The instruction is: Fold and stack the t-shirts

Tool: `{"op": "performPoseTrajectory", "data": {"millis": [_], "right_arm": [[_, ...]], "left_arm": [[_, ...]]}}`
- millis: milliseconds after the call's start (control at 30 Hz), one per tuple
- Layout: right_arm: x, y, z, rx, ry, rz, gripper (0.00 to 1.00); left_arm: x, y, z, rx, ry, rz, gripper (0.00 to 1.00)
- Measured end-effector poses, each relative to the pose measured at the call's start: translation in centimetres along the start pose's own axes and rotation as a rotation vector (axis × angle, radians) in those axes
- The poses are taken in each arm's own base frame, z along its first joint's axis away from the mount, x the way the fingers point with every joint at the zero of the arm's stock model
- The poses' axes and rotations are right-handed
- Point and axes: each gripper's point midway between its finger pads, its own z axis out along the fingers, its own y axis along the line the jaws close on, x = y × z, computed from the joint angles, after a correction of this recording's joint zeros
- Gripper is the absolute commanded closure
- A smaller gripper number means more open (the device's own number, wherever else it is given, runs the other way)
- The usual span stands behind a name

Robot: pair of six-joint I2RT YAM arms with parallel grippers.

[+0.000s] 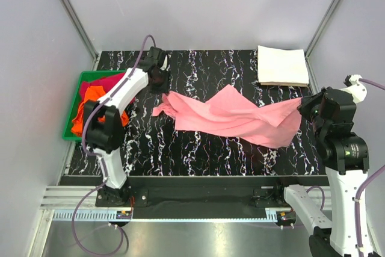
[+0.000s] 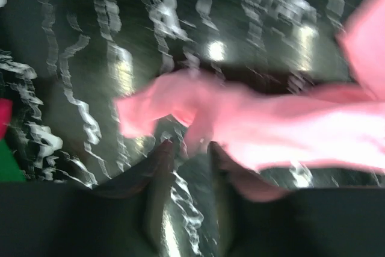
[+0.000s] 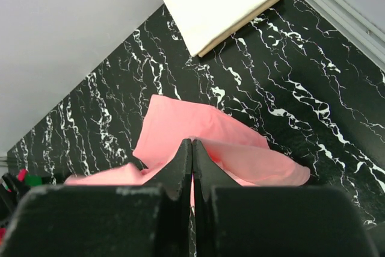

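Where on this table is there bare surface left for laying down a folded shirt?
Two bare patches of table: the near strip between the pink t-shirt and the front edge, and the back strip between the left gripper and the folded white t-shirt. Crowded: the left side, with the full green tray under the left arm.

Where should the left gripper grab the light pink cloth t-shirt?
Grip the light pink cloth t-shirt at its bunched end nearest the green plastic tray, coming from that side: it juts out as a narrow fold ahead of the open left gripper, while the right gripper pinches the opposite end.
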Motion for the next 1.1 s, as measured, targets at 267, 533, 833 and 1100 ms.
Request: {"op": "performPoseTrajectory", "data": {"millis": [267,533,833,1100], "right_arm": [[0.4,-0.2,0.3,-0.006,-0.002,-0.017,1.0],[2.0,0.2,1.3,-0.039,0.035,-0.019,1.0],[2.8,0.3,1.7,-0.053,0.06,-0.021,1.0],[2.7,0.3,1.5,-0.058,0.052,-0.019,1.0]], "left_arm": [[0.5,-0.3,-1.6,-0.066,-0.095,-0.014,0.44],[10.8,-4.3,-0.9,0.082,-0.039,-0.003,0.48],[13.3,-4.6,4.5,0.087,0.047,-0.065,0.5],[13.4,-5.2,6.6,0.101,0.061,-0.076,0.51]]}}
